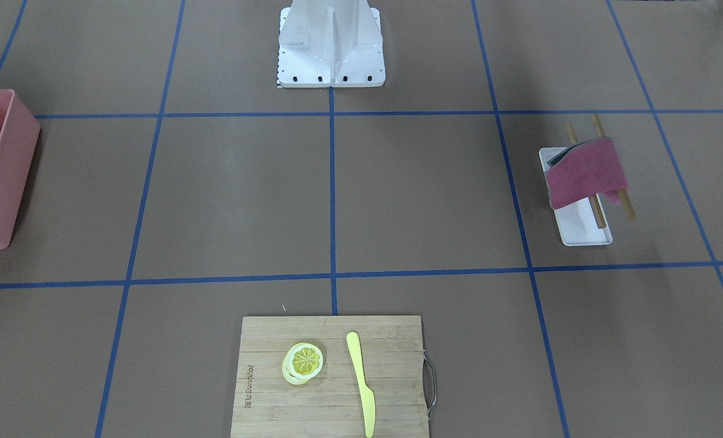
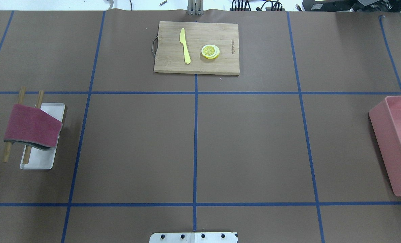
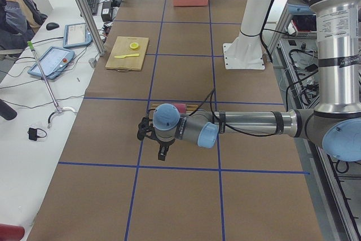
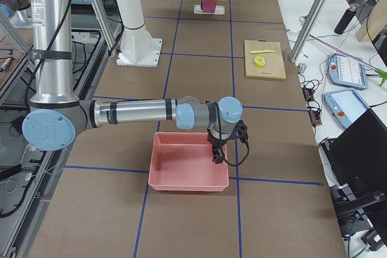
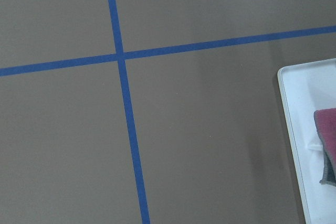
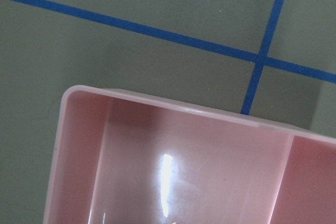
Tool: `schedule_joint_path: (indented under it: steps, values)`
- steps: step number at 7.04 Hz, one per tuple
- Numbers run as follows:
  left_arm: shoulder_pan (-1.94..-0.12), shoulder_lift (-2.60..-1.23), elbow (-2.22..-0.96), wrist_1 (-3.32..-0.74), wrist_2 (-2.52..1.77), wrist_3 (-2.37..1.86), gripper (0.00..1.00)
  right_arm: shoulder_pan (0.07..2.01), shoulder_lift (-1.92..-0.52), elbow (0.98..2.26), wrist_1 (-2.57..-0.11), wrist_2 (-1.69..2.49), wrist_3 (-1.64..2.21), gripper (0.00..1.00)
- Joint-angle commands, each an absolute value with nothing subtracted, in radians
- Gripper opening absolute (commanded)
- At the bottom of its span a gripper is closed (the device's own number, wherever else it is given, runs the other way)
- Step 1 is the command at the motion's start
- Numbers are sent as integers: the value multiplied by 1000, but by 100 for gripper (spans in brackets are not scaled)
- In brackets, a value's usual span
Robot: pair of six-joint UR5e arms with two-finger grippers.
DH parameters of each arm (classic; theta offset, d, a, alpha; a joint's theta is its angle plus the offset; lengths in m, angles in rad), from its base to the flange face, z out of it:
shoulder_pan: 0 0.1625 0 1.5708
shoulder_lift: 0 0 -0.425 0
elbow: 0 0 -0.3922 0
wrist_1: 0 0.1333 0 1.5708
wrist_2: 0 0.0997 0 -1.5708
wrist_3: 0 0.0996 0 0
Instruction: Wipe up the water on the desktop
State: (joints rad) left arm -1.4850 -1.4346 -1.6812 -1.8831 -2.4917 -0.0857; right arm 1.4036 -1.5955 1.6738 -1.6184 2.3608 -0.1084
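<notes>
Beside left tool (image 3: 163,153): red cloth (image 2: 31,126) draped over sticks (image 2: 7,153). We cannot tell whether tool spread or pressed together. Risk: lifting cloth drags sticks onto tabletop (image 2: 136,141).

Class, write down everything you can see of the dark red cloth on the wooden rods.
The dark red cloth looks like soft, fuzzy fabric with a grey underside showing at its lower edge. It hangs draped over two wooden rods that cross a white tray, on the robot's left side of the desktop. Whether its hanging edge touches the tray is unclear.
</notes>
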Motion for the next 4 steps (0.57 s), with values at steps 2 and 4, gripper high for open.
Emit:
schedule_joint_path:
  steps: [2,4]
  values:
    - [-1485,-1439,-1674,-1961,-2499,-80,98,1404,-1566,1663,-1618,2355,-104,100]
    - [-1483,-1469,-1669,-1996,-2503,-87,99,1402,-1563,1652,-1618,2350,-106,100]
